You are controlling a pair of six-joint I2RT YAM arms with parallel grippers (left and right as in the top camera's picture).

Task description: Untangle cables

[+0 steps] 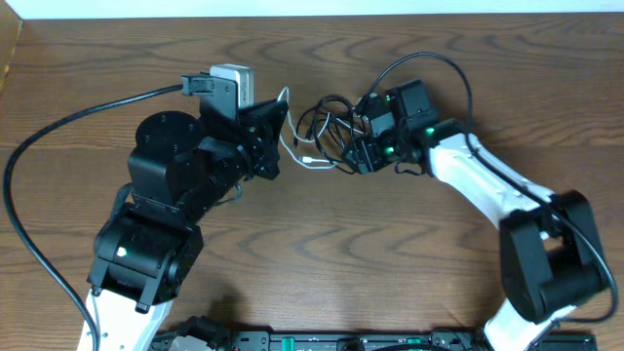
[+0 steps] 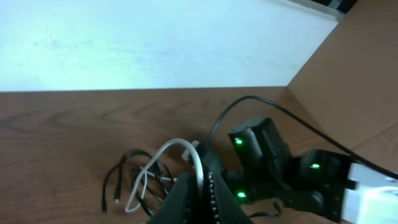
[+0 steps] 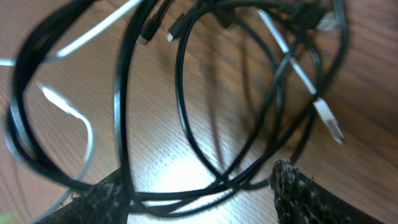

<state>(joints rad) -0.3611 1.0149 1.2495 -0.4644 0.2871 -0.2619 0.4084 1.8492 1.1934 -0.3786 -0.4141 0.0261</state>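
- Black mesh-padded fingers of the right gripper are seen spread wide at the bottom of the right wrist view. Loops of the black cable lie across the gap on the wooden table, and no strand is seen pinched.
- Left gripper is noted clamped fully together on the white cable, which arches up out of the tips and drops back to the wood.
- Between the two grippers, both cables are recorded as one loose tangle, slightly toward the far edge of the table.
- Black loops are observed overlapping the white strand there.
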